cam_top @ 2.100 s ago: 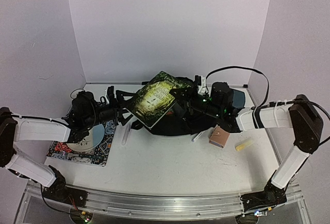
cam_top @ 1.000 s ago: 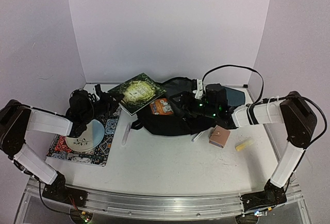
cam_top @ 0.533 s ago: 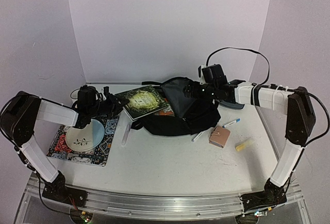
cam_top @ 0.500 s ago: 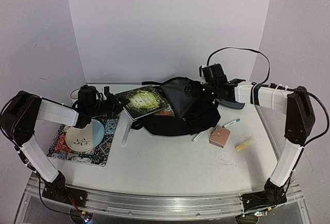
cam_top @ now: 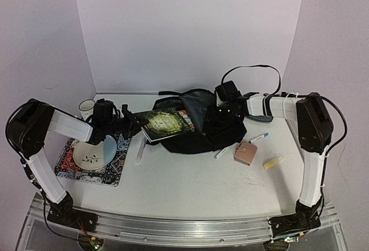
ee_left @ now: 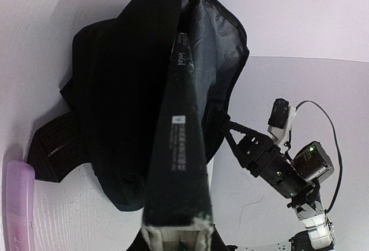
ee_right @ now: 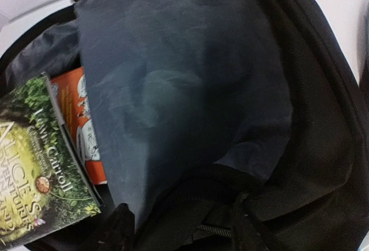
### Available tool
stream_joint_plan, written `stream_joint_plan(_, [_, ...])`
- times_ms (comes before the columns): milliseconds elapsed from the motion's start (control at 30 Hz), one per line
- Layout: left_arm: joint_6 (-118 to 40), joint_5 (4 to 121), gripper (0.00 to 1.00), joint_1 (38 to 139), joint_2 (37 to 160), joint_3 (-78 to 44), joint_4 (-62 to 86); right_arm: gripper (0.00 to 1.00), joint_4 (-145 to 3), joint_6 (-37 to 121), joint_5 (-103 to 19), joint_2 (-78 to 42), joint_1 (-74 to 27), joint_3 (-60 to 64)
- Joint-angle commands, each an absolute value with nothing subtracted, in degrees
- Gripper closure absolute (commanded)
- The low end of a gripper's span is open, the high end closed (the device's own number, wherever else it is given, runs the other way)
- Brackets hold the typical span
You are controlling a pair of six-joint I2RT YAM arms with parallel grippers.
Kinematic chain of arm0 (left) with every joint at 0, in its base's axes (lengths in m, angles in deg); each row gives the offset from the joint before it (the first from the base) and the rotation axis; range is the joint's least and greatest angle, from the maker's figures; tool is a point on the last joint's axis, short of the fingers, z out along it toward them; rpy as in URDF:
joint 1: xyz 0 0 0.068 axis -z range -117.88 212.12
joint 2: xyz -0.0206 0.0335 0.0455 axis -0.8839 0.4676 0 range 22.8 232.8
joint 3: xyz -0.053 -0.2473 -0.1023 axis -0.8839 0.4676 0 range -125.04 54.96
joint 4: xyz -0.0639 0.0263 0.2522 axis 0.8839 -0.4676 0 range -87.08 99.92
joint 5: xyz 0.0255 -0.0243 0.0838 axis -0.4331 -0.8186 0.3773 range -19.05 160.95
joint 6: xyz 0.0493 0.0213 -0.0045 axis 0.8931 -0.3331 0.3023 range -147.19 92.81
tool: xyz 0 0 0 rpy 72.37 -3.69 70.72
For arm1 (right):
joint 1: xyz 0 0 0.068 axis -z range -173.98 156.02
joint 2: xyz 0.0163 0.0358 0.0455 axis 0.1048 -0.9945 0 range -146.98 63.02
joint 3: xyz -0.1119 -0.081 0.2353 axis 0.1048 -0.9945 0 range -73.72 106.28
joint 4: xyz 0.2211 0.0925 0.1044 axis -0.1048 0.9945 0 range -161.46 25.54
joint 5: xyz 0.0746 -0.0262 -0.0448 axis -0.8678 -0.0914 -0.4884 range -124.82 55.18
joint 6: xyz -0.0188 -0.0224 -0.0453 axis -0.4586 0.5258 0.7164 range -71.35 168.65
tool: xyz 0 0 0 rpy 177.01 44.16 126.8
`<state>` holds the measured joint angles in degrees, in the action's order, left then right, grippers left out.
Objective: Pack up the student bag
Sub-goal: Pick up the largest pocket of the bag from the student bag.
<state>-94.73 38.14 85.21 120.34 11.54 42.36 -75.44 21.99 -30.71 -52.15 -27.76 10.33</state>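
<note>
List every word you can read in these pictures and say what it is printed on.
"Lewis Carroll": cover of the green book, right wrist view.
"ALICE'S": same cover; the rest of the title is partly cut off: "…VENTURES", "IN", "…LAND".
Orange book: drawings only, nothing readable.
Spine of the green book, left wrist view: small white print, too blurred to read.

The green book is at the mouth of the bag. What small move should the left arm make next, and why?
Probably slide the green book a little deeper into the student bag. The left fingers grip its near end, and its far end only just enters the open mouth, beside the orange book.
</note>
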Motion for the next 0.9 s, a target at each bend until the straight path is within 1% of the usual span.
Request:
stream_joint_plan(0, [-96.8,37.6,1.0,88.7,116.2,13.6,45.3,0.67,-74.8,24.5,-37.4,-46.5,-27.9,9.7])
stream_joint_plan(33, [-97.4,38.4,1.0,89.9,115.9,14.2,45.1,0.77,-74.9,25.3,-38.2,-45.0,-27.9,8.8])
stream_joint_plan(100, [-98.4,40.1,1.0,92.2,114.5,15.5,44.6,0.92,-75.4,26.8,-39.3,-41.9,-27.9,6.7])
stream_joint_plan(133, [-99.2,40.9,1.0,93.5,113.8,16.2,44.4,0.97,-75.8,27.7,-39.8,-40.0,-27.9,5.3])
stream_joint_plan(167, [-99.9,41.8,1.0,94.6,113.1,16.7,44.3,1.0,-76.1,28.4,-40.2,-38.1,-27.9,4.0])
stream_joint_plan(300, [-101.6,44.4,1.0,95.8,109.2,18.2,43.8,1.0,-77.7,32.0,-42.2,-31.4,-27.9,-1.0])
stream_joint_plan(467, [-101.5,47.7,1.0,95.8,106.6,16.2,41.2,1.0,-79.3,35.4,-44.0,-25.8,-27.9,-5.3])
stream_joint_plan(633, [-103.6,49.0,1.0,95.9,109.6,13.0,40.1,1.0,-82.1,35.4,-46.2,-22.6,-27.9,-8.6])
stream_joint_plan(867, [-104.2,49.8,1.0,96.1,114.3,8.8,40.1,1.0,-84.4,35.3,-48.3,-20.9,-28.0,-10.5])
